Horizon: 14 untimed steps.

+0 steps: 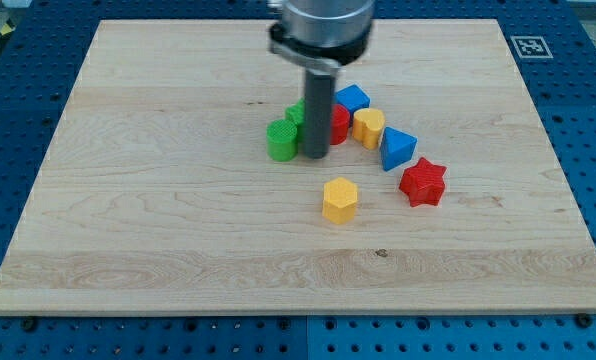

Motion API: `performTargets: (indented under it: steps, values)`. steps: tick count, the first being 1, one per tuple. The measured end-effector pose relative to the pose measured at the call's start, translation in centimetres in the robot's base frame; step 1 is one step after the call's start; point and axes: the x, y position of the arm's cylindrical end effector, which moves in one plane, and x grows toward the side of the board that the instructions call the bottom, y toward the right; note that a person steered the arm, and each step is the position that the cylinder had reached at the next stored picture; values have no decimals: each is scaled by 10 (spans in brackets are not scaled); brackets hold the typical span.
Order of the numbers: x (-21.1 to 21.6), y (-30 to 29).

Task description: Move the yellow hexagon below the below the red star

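Wooden surface, light planks, sits on a blue pegboard; biggest thing after it is the arm's dark rod coming down from the far middle, ending in my tip. No jaws on this end effector, just a plain rod, so nothing to open or close and it grips nothing. Tip sits inside the far cluster: green block close to it on the left, a second green piece just behind, red block partly hidden on its right. Blue block is farther back, yellow block just right of the red one, blue triangle-ish block right of that. Red star is at the right end of the row, near side. Yellow hexagon stands alone, nearer than the cluster, left of the star and only slightly nearer than it. Judgement: task barely started or not started. Hexagon needs to go right and nearer to end up below the star; tip is apart from it, on its far-left side, not touching. Left to do: bring tip to hexagon's left/far side, push it right and near.
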Motion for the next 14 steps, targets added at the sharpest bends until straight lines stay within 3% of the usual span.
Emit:
performTargets:
  steps: [2, 4, 5, 7, 9, 11, 14]
  values:
    - [38, -33]
    - [87, 17]
    - [80, 37]
    - [43, 25]
    - [96, 64]
    - [56, 53]
    - [73, 118]
